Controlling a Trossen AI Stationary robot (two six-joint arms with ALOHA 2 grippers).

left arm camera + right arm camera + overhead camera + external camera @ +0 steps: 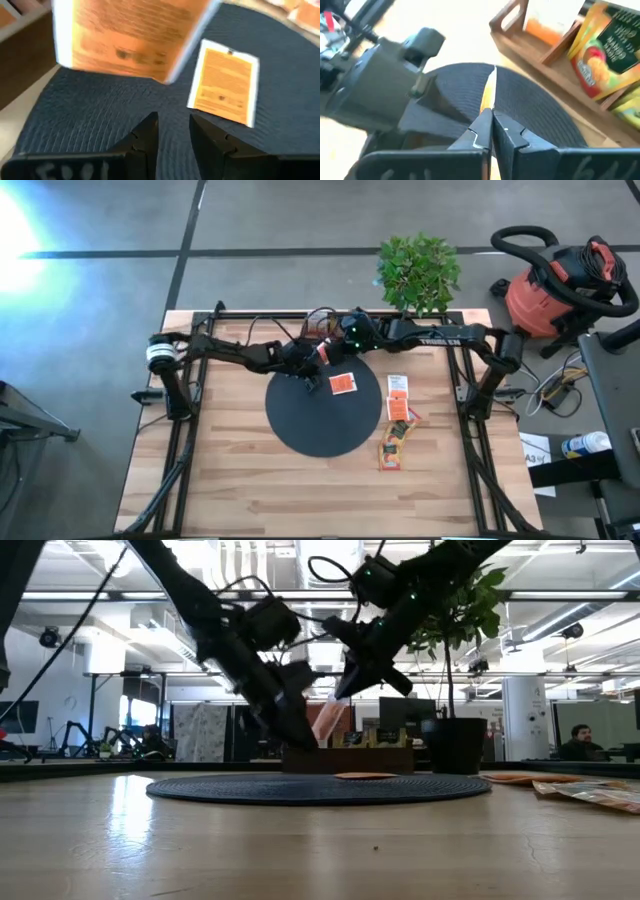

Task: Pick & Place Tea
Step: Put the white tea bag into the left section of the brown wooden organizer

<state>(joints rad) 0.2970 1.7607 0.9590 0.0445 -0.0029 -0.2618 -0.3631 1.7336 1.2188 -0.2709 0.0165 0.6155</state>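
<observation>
Right wrist view: my right gripper [490, 131] is clamped on one tea sachet [489, 92], held edge-on above the black mat [540, 107]. My left gripper [172, 127], fingers apart, holds nothing, hovering just beside. Sachet looks light, thin, floppy paper, prob. slick; best pinched well inside an edge w/ modest force.

place: open-plan lab | cues: shop vacuum [562, 283], ceiling ducts [250, 560], desks
</observation>
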